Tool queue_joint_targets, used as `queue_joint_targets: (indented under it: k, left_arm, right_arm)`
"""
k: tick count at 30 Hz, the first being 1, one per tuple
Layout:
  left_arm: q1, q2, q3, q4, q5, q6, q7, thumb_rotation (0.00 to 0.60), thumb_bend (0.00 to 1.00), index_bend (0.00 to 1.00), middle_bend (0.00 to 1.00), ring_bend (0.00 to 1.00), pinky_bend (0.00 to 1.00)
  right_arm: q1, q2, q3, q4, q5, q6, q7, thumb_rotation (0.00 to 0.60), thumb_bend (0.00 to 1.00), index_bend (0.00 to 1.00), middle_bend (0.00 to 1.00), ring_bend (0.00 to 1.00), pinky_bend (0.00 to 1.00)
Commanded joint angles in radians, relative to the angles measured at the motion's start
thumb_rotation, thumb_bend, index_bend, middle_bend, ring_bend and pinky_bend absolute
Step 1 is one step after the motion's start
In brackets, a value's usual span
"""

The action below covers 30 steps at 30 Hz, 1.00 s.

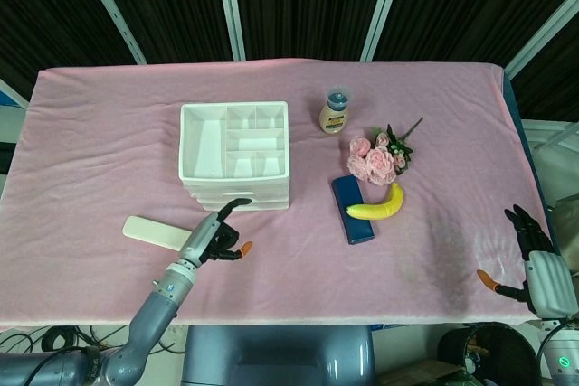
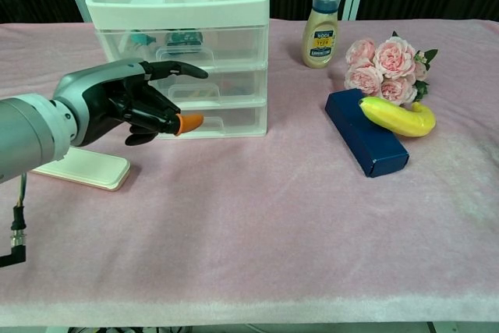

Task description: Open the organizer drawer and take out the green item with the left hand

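The white three-drawer organizer (image 1: pixel 235 155) (image 2: pixel 183 44) stands left of centre, all its drawers closed. Through the clear front of its top drawer a green item (image 2: pixel 139 37) shows beside a darker one. My left hand (image 1: pixel 217 238) (image 2: pixel 129 104) hovers just in front of the drawers, holding nothing, one finger stretched toward the middle drawer's handle (image 2: pixel 192 90) and the others curled in. My right hand (image 1: pixel 534 259) rests open at the table's far right edge, in the head view only.
A flat white bar (image 1: pixel 156 233) (image 2: pixel 83 168) lies left of my left hand. A banana (image 2: pixel 397 117) sits on a blue box (image 2: pixel 365 141) beside pink roses (image 2: pixel 383 66). A sauce bottle (image 2: pixel 322 26) stands behind them.
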Motion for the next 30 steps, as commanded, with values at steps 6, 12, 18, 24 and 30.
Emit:
queue_joint_targets:
  k: [6,12,18,24,30]
  left_arm:
    - [0.007,-0.044,-0.009,0.043,0.049,0.014,-0.058,0.600,0.35,0.16,0.96,0.91,0.89]
    - [0.016,-0.062,-0.002,0.058,0.090,0.032,-0.079,0.600,0.35,0.15,0.96,0.91,0.89]
    - [0.023,-0.077,0.000,0.074,0.103,0.053,-0.079,0.600,0.35,0.14,0.96,0.91,0.89]
    - [0.030,-0.086,0.007,0.093,0.107,0.062,-0.076,0.600,0.35,0.13,0.96,0.91,0.89]
    - [0.031,-0.093,0.010,0.107,0.118,0.060,-0.077,0.600,0.35,0.13,0.96,0.91,0.89]
  right_arm:
    - [0.001,0.000,0.000,-0.001,0.002,-0.002,0.002,0.600,0.08,0.00,0.00,0.00,0.12]
    - [0.002,0.000,0.001,-0.001,0.003,-0.004,0.005,0.600,0.08,0.00,0.00,0.00,0.12]
    - [0.001,0.001,0.002,-0.002,0.005,-0.004,0.008,0.600,0.09,0.00,0.00,0.00,0.12]
    - [0.002,0.002,0.001,-0.003,0.004,-0.005,0.008,0.600,0.08,0.00,0.00,0.00,0.12]
    - [0.001,0.002,0.001,-0.004,0.005,-0.005,0.009,0.600,0.09,0.00,0.00,0.00,0.12]
